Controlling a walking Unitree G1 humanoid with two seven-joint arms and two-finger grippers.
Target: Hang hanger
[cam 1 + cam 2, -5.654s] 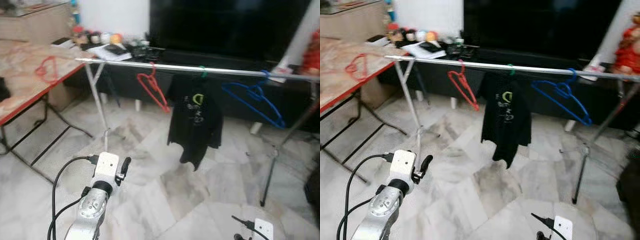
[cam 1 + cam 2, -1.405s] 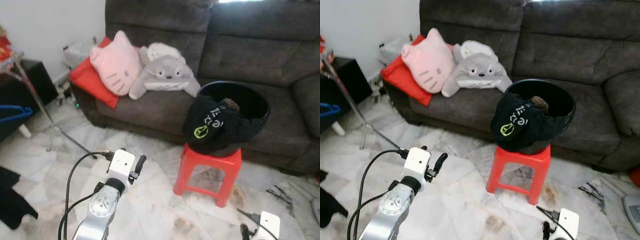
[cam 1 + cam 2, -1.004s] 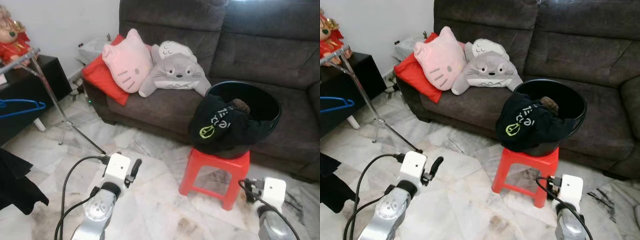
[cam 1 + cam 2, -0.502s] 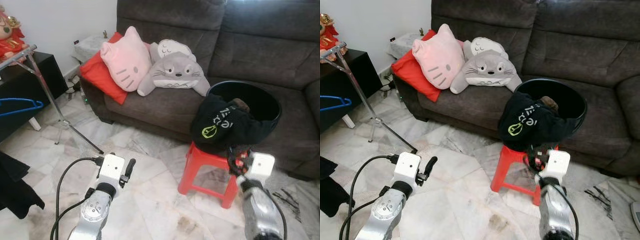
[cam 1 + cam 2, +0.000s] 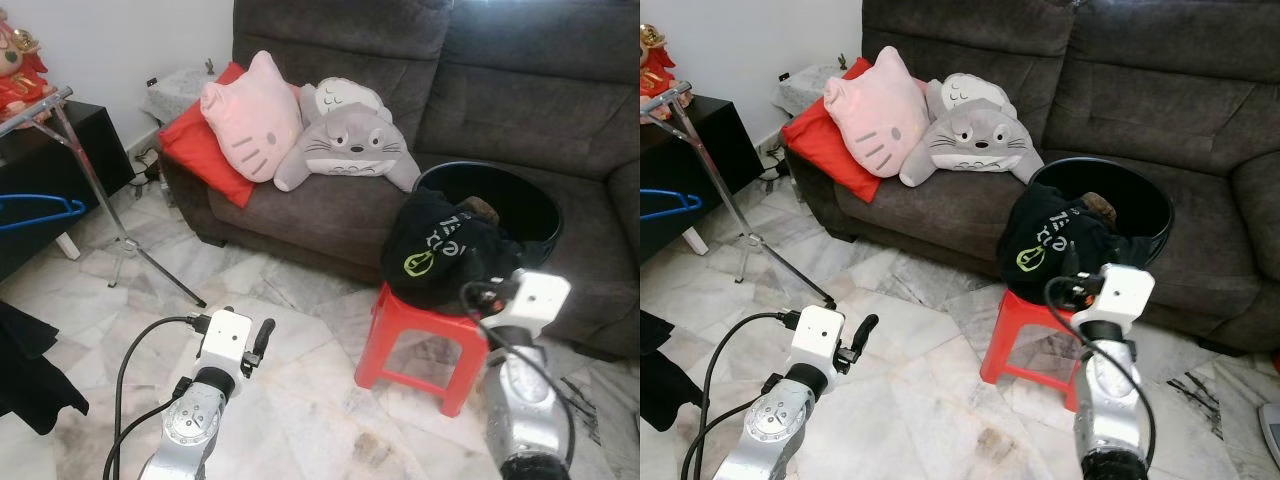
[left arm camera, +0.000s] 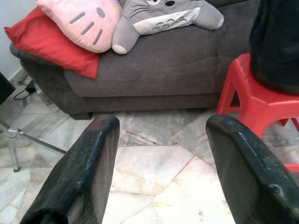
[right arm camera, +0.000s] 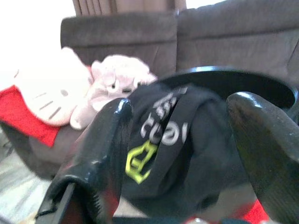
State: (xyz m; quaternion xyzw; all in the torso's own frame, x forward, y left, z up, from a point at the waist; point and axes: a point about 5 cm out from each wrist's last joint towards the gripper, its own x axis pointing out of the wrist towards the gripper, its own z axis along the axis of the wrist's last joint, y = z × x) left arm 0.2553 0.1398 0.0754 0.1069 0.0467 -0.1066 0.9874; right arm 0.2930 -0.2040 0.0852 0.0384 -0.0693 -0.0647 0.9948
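A black shirt (image 5: 437, 256) with a green logo hangs over the rim of a black basin (image 5: 520, 196) on a red stool (image 5: 418, 338). My right arm (image 5: 528, 380) is raised just in front of the stool. In its wrist view my right gripper (image 7: 184, 103) is open, with the shirt (image 7: 173, 140) straight ahead between the fingers and not touched. My left gripper (image 5: 261, 339) hovers high over the floor, left of the stool, open and empty (image 6: 163, 122). A blue hanger (image 5: 38, 211) hangs on the metal rack (image 5: 96, 188) at the far left.
A dark grey sofa (image 5: 560, 90) stands behind the stool with a pink cat cushion (image 5: 250, 118), a grey plush (image 5: 350, 142) and a red cushion (image 5: 195, 150). A black cabinet (image 5: 55, 170) and a hanging black garment (image 5: 25, 370) are on the left. Marble floor (image 5: 300, 400) lies ahead.
The view has swung from the clothes rack to the sofa. My right arm has risen from the bottom edge to just in front of the stool. The left arm has swung with the view.
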